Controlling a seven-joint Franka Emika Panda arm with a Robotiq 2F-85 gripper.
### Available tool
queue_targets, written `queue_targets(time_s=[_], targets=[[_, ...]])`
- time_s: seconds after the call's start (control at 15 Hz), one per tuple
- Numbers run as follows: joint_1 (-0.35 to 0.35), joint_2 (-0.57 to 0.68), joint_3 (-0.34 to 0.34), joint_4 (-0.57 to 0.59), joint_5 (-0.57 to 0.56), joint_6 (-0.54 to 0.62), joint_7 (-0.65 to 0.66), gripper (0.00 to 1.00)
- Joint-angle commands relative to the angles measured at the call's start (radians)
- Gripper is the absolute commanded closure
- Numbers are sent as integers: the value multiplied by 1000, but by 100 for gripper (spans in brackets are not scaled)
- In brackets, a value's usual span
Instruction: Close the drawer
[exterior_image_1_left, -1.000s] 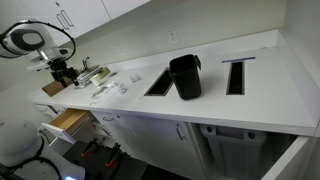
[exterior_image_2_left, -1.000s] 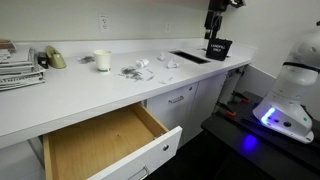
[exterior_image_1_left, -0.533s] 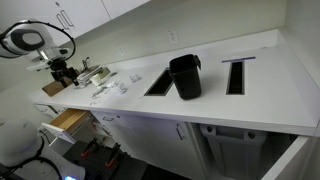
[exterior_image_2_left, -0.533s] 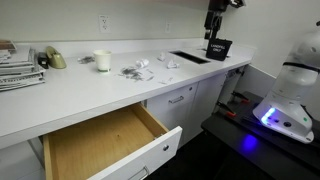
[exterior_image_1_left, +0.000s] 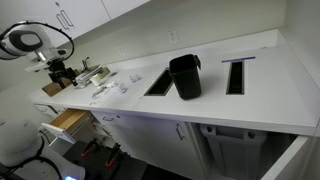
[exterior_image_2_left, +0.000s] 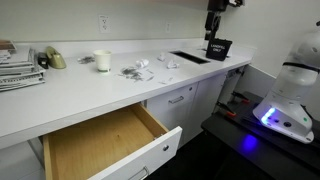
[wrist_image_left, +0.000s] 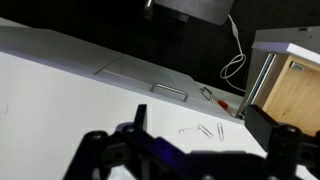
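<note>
Nothing has visibly moved in the past second: arm and drawer (exterior_image_2_left: 100, 145) sit where they were. The drawer stands pulled well out below the near end of the white countertop (exterior_image_2_left: 90, 92), its tan wooden box bare inside behind a flat white front panel. In an exterior view the drawer (exterior_image_1_left: 68, 121) shows at the far left under the counter, with the arm bent above it and the gripper (exterior_image_1_left: 62, 72) hanging well above that end of the countertop (exterior_image_1_left: 250, 95). The wrist view shows the gripper (wrist_image_left: 190, 160) with dark jaws spread wide, holding nothing, over a smooth white surface scattered with paper clips (wrist_image_left: 205, 130), the drawer (wrist_image_left: 298, 98) at right.
</note>
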Motion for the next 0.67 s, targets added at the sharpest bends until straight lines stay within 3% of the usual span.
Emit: queue_targets(time_s=[0.0,0.6], targets=[[71,38,68,36,-28,3,-49,0],[239,306,324,178,-159,116,-58,0]])
